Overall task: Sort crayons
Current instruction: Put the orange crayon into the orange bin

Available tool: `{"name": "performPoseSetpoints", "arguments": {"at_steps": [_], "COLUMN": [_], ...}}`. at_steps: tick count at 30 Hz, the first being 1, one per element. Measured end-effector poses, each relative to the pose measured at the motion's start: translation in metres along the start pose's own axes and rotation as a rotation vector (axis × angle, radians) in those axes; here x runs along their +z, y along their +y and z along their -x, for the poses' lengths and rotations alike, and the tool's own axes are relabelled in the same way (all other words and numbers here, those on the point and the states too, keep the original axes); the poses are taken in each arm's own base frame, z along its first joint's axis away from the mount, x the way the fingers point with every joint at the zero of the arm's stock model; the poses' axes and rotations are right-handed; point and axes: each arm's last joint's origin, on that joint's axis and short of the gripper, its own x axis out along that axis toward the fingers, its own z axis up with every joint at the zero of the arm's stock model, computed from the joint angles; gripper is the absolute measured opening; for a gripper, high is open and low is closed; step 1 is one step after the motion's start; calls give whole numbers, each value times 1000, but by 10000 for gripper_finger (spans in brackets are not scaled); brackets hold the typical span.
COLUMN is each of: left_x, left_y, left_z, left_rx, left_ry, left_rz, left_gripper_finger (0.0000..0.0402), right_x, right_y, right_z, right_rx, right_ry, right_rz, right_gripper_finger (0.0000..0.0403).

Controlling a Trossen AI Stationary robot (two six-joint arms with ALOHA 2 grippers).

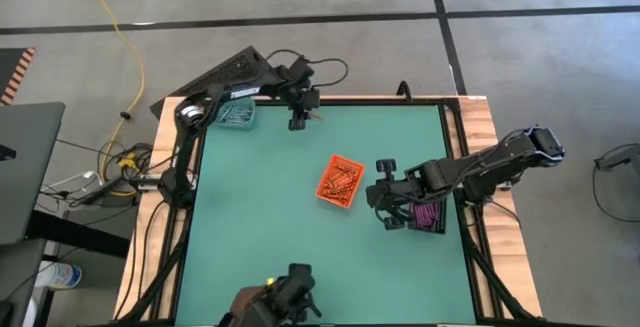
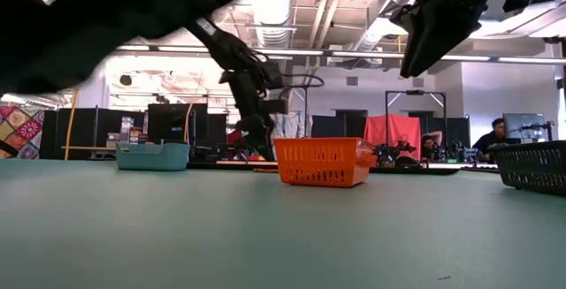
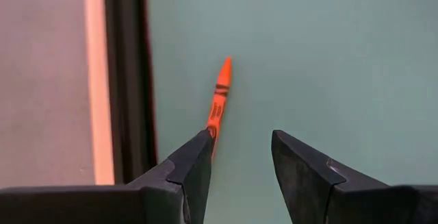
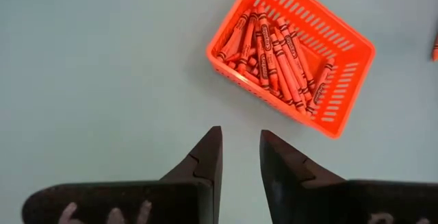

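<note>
One orange crayon [image 3: 219, 101] lies flat on the green mat near the table's far edge. My left gripper [image 3: 239, 162] hovers open just over it, fingers slanting down, and one fingertip [image 3: 200, 157] hides the crayon's near end. In the high view this gripper [image 1: 298, 120] stands right of the teal tray [image 1: 237, 115]. The orange tray [image 4: 342, 59] in the middle of the mat holds several orange crayons [image 4: 274, 49]. My right gripper [image 4: 239, 152] hangs open above the mat, near this tray, with nothing between its fingers.
A dark tray with purple crayons [image 1: 428, 214] sits under the right arm near the table's right edge and shows as a black basket [image 2: 535, 165] in the low view. The table's dark raised rim [image 3: 126, 80] runs close beside the lone crayon. A camera mount [image 1: 285, 295] stands at the near edge.
</note>
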Motion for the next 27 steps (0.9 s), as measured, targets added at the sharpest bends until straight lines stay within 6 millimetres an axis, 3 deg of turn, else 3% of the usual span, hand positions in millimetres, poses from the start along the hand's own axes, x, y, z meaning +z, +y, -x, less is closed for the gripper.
{"name": "performPoseSetpoints", "arguments": {"at_steps": [11, 27], "left_x": [0, -20], "left_y": [22, 28], "left_z": [-34, -42], "left_rx": [-98, -151], "left_ry": [110, 148], "left_rz": [13, 74], "left_gripper_finger": [142, 130], "right_x": [0, 0], "right_y": [0, 0], "right_z": [0, 0], "right_rx": [0, -1], "right_ry": [0, -4], "right_rz": [-16, -12], "right_gripper_finger": [91, 91]}}
